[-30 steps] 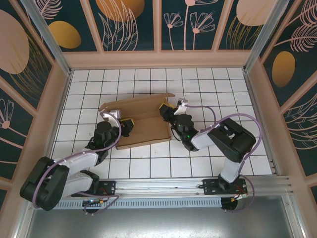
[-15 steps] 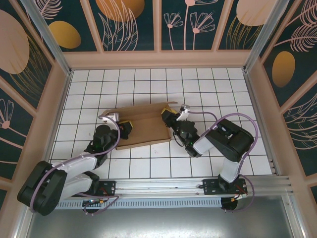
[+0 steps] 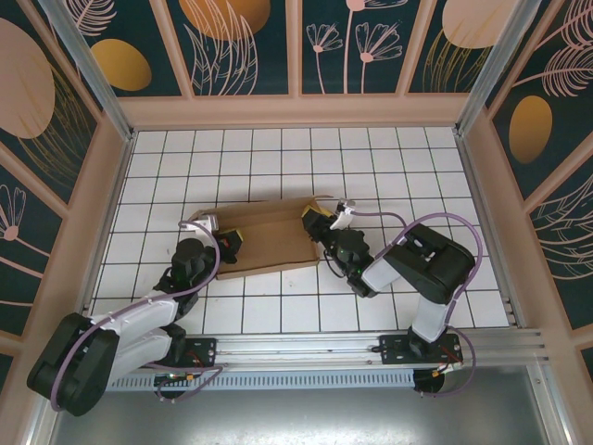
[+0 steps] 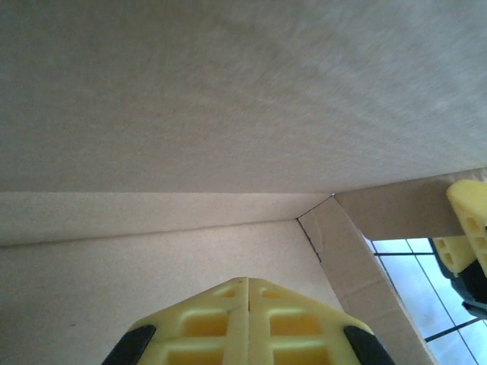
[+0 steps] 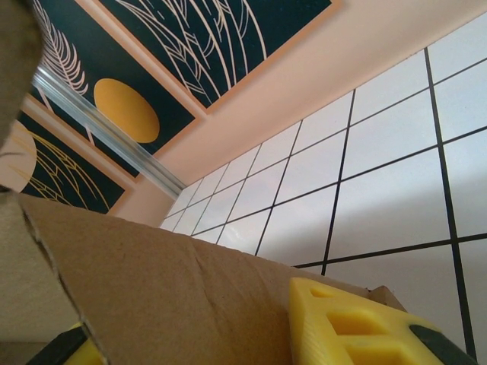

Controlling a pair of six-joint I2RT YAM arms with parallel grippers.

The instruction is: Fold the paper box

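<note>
Now, mid-fold, with the box (image 3: pixel 269 243) at the centre of the top view, my left gripper (image 4: pixel 247 323) sits pressed together under its raised panel while my right gripper (image 3: pixel 312 220) straddles its right end flap, which I judge needs tucking inward next.

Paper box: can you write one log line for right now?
paper box: partly folded | left pincer: shut, inside under top panel | right pincer: straddling right-end flap, grip unclear
</note>
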